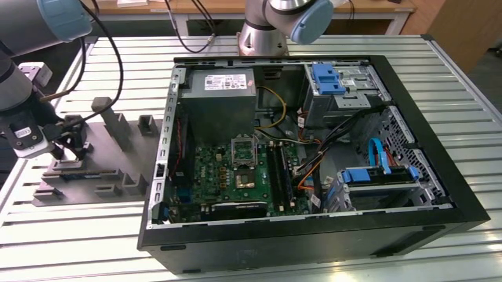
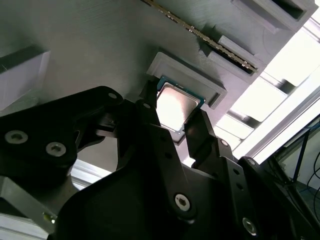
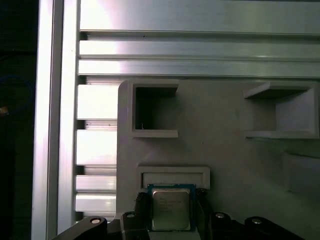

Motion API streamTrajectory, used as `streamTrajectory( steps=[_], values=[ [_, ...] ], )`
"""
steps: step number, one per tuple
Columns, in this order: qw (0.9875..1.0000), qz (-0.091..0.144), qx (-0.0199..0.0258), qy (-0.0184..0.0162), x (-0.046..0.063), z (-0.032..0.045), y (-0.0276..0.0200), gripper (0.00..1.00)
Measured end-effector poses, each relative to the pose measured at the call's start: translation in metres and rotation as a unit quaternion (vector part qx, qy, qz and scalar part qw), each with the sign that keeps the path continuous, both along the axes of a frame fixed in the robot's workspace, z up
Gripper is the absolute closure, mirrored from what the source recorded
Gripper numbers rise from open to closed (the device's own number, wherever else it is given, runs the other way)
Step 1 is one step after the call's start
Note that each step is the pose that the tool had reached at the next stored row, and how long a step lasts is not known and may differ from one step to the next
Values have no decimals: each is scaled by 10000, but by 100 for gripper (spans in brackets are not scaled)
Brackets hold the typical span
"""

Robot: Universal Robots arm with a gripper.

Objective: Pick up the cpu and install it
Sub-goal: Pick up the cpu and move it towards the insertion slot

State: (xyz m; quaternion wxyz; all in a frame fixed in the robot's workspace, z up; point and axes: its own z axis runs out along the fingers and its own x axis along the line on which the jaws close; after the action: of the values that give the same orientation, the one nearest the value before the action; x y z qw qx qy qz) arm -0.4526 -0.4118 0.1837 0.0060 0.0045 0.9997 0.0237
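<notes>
The cpu [image 2: 175, 106] [image 3: 171, 207] is a small square chip with a pale metal top and a green rim. It sits at a shallow framed recess of the grey moulded tray [image 1: 102, 141] [image 3: 225, 150] on the exterior view's left. My gripper [image 1: 69, 154] [image 2: 174, 107] [image 3: 171, 200] is down on the tray, its black fingers [image 2: 150, 115] pressed against two opposite edges of the chip, shut on it. The motherboard socket [image 1: 244, 178] lies inside the open computer case, far toward the exterior view's right of the gripper.
The open black computer case [image 1: 314, 235] holds a grey power supply [image 1: 227, 88], cables and blue drive brackets [image 1: 328, 79]. The tray has raised blocks and pockets [image 3: 152, 107] near the gripper. Everything rests on a slatted aluminium table [image 1: 471, 117]. A second arm's base [image 1: 267, 29] stands behind the case.
</notes>
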Motion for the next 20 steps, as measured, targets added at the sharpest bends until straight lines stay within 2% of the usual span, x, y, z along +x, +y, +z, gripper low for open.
streamTrajectory(
  steps=[8, 9, 20],
  values=[
    [10000, -4, 0, 0, 8, -1, 0, 52],
    [10000, -4, 0, 0, 9, -1, 0, 45],
    [10000, -4, 4, -1, 10, 20, -2, 45]
  ],
)
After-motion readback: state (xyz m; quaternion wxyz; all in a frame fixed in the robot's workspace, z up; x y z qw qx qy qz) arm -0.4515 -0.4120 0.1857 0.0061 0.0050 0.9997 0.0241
